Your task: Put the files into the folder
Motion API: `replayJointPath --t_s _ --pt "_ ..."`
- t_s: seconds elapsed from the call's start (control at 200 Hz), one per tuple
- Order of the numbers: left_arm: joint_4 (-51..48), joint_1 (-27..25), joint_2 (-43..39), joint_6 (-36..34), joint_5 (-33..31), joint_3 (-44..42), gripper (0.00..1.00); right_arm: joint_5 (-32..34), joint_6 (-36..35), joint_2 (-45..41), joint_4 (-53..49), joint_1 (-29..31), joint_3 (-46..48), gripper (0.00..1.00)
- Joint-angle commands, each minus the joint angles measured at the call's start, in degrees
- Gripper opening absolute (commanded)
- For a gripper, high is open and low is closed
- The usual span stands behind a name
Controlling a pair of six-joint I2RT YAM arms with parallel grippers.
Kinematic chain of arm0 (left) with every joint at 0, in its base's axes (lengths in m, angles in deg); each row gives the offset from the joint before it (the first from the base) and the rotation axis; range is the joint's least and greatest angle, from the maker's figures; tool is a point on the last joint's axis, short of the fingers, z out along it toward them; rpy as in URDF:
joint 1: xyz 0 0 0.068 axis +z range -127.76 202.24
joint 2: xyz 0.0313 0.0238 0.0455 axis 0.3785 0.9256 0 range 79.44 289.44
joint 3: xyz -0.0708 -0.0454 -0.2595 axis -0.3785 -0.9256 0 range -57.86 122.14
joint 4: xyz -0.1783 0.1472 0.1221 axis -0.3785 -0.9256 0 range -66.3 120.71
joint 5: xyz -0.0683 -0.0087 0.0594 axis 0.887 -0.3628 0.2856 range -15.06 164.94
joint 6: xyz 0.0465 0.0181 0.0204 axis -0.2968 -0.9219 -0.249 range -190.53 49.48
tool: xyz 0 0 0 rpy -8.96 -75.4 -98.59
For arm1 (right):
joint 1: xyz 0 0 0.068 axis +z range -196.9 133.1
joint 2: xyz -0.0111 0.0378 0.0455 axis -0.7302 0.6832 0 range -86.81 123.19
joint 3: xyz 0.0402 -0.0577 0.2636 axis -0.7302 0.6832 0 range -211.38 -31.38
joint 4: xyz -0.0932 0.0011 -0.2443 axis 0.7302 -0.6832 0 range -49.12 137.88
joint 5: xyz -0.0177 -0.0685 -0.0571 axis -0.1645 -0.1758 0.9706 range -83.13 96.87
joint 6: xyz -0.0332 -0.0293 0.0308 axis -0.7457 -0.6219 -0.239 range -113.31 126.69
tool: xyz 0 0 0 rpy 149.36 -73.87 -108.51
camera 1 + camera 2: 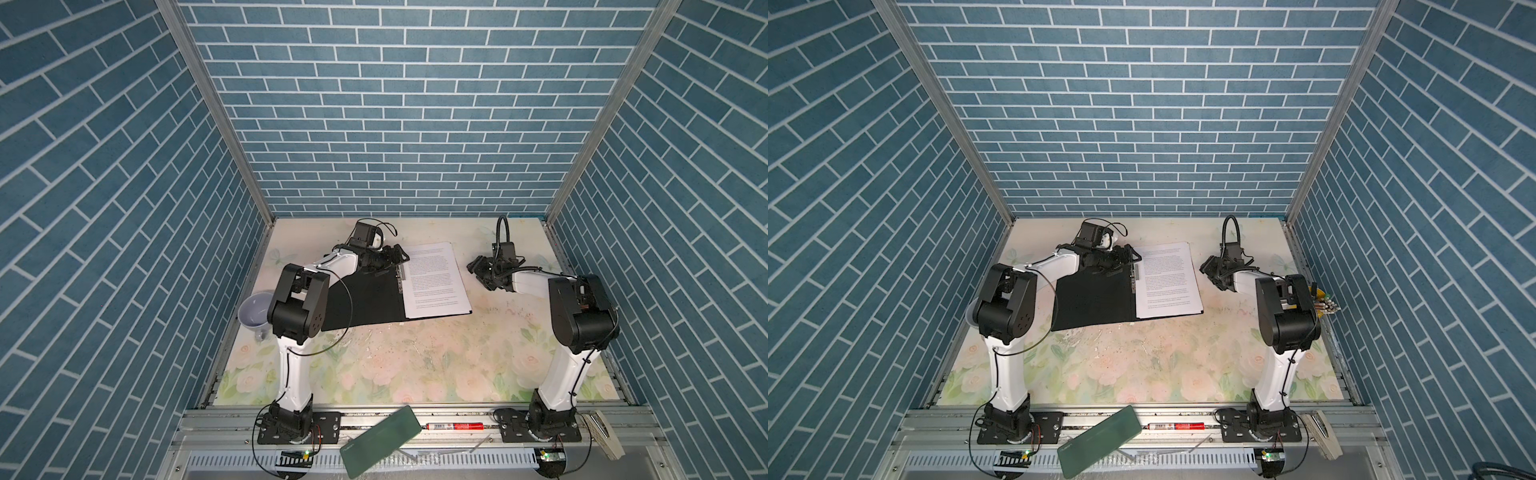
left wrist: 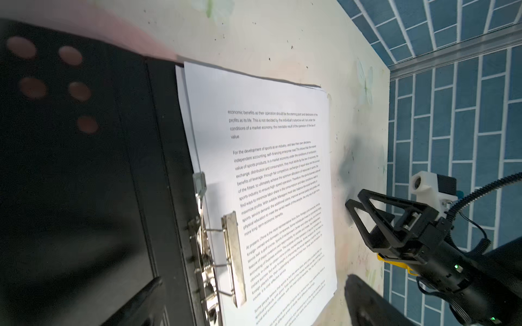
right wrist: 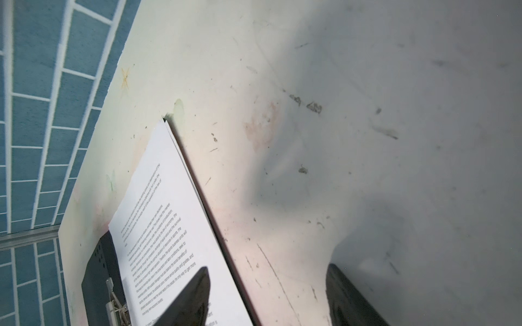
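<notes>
Top view, files (image 1: 436, 278): centre frame, on the open folder (image 1: 365, 299) — likely light, limp, slippery; pinch a free edge.
Left gripper (image 1: 402, 257): wide, empty.
Right gripper (image 1: 473, 270): parted, empty.

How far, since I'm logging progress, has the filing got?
Done: the files lie stacked in the open folder, beside its spine clip. In hand: nothing; left gripper open near that clip, right gripper open beside the sheets. Left: likely closing the cover.
</notes>
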Motion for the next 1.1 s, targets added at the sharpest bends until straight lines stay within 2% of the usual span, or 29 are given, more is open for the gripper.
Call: replayJointPath --t_s 0.0,0.235,0.48,1.095 --pt "-1.1 1.0 3.5 -2.7 1.8 2.4 1.0 2.2 2.7 -0.9 -2.0 -0.3 2.8 0.65" --pt "1.9 1.4 7.1 -3.1 4.1 6.0 1.0 3.9 2.8 -3.1 -4.2 -0.3 4.0 0.65" --pt "7.6 1.4 9.3 0.1 7.0 6.3 1.0 4.5 3.5 -3.7 -4.9 -0.3 4.9 0.65" --pt "20.0 1.4 6.5 6.5 10.4 -0.4 1.0 3.9 4.0 -2.5 -5.1 -0.2 3.5 0.65"
